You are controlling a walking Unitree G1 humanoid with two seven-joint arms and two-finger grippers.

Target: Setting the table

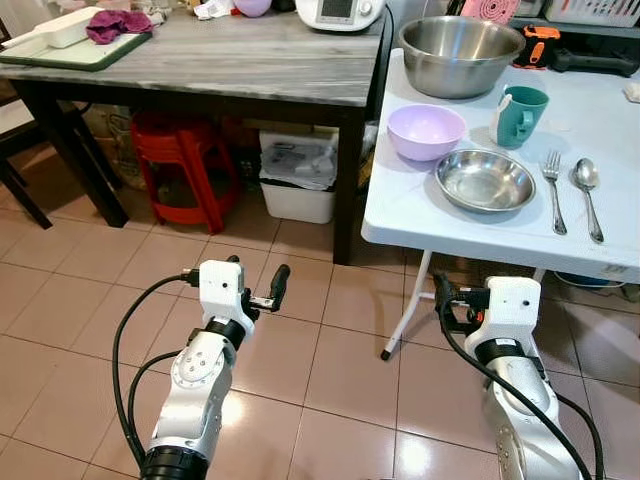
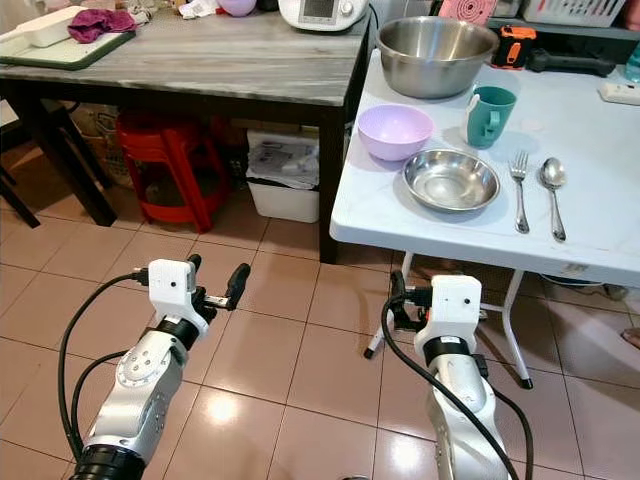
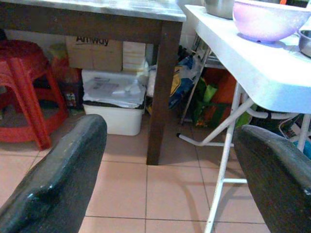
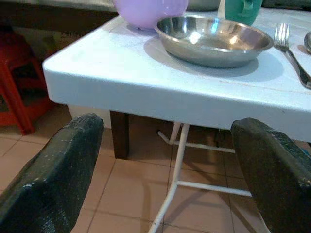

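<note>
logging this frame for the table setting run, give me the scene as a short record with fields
surface: white folding table
place setting: steel plate, with fork and spoon on its right
bowls: lilac bowl; large steel mixing bowl behind it
cup: teal mug, upright
left gripper: open, at about table-top height, holding nothing
right gripper: open, in front of the table's near edge, holding nothing
</note>
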